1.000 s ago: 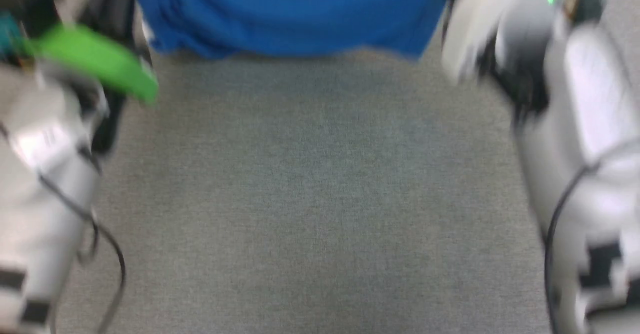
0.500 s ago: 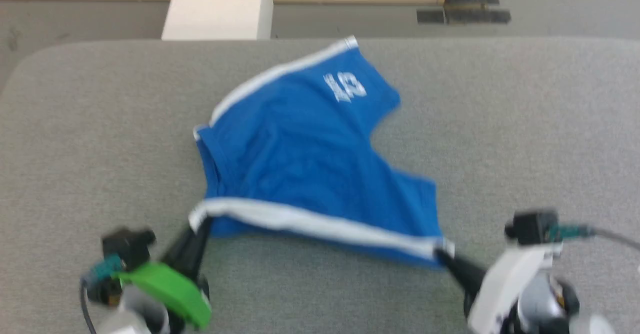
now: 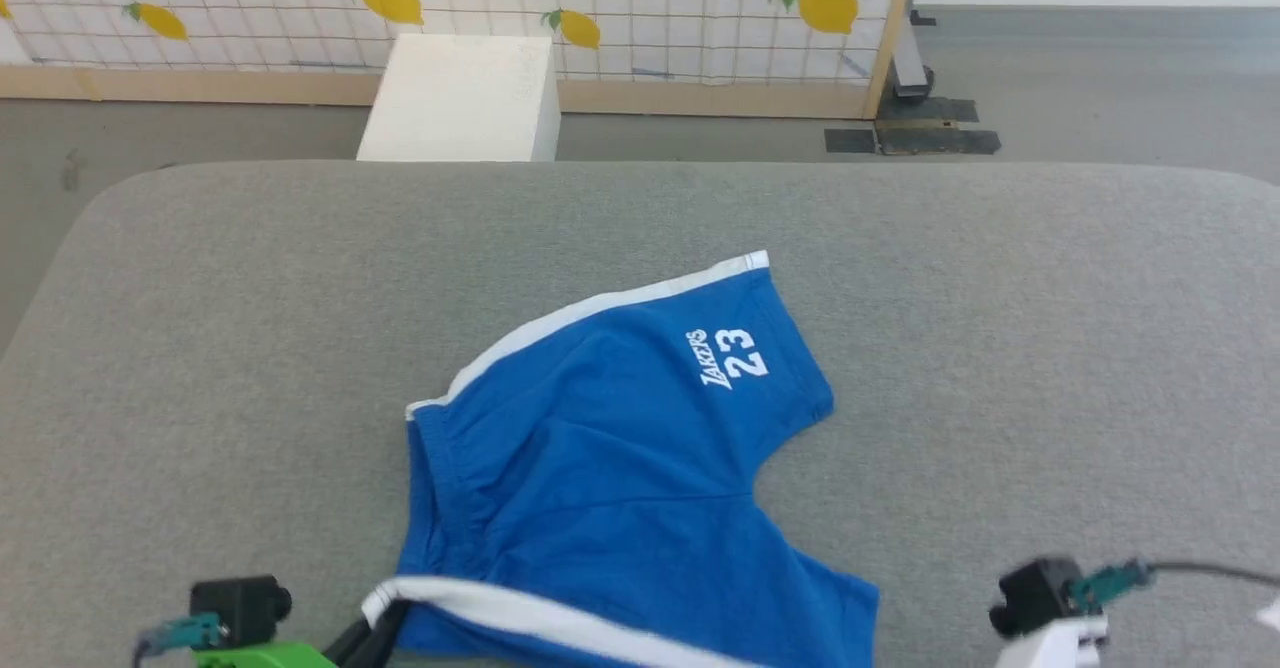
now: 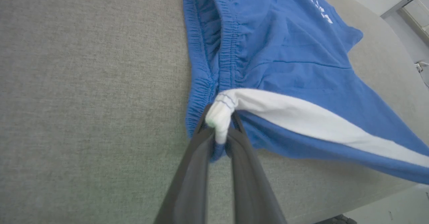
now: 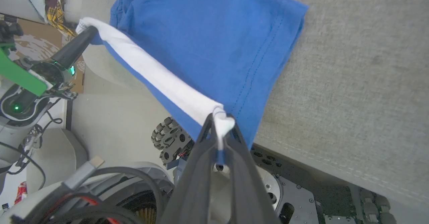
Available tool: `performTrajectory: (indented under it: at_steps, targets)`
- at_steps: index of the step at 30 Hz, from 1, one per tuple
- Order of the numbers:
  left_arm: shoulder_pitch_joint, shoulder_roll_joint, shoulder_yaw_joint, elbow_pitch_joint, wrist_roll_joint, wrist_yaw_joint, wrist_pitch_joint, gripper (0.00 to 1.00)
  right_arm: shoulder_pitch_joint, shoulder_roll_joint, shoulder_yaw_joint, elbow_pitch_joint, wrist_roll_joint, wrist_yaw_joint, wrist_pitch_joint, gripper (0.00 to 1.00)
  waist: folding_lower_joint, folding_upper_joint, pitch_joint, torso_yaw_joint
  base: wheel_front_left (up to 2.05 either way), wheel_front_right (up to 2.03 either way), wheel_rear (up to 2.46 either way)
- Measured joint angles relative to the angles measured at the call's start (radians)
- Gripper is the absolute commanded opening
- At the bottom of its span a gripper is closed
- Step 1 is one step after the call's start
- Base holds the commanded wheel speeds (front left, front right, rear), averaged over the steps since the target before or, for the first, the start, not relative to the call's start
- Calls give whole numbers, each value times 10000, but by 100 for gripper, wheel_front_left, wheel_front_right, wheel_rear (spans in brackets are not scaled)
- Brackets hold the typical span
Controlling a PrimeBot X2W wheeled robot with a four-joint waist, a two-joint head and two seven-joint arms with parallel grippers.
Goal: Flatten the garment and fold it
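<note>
The garment (image 3: 600, 488), bright blue shorts with white side bands and a white "LAKERS 23" print, lies spread on the grey table (image 3: 1000, 348). Its near white-banded edge is stretched between both grippers at the table's near edge. My left gripper (image 4: 219, 133) is shut on the left end of the white band, beside the gathered blue elastic; its dark fingers (image 3: 380, 633) show at the head view's bottom. My right gripper (image 5: 221, 126) is shut on the band's other end, held just off the table edge. The left gripper (image 5: 85, 36) also appears in the right wrist view.
A white box (image 3: 460, 98) stands on the floor beyond the table, before a lemon-patterned panel (image 3: 600, 8). The robot's base and wheels (image 5: 171, 140) sit below the table's near edge (image 5: 335, 180). Bare grey surface surrounds the garment on the left, right and far sides.
The head camera has tilted up, bringing more of the lemon-patterned panel into view. Both grippers keep their hold, and the garment has been drawn away from the far edge toward the near edge.
</note>
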Motion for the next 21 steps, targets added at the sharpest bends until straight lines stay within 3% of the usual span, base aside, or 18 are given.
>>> performTrajectory:
  at_steps: [7,9,21]
  targets:
    - [-712,-8,612,-476,-362,44,-13,0,-2848,0,27,640,-690,0,-756,0,1,0,397,-161,0,0,0]
    - [-1313,-81,713,-416,-533,27,38,0,-4069,2,190,1114,-1709,2,-1047,0,0,0,614,-158,0,0,0]
    - [-3773,-290,909,593,-709,-708,291,0,-9187,12,694,5254,-3670,2,-2917,0,1,0,2222,80,0,0,0]
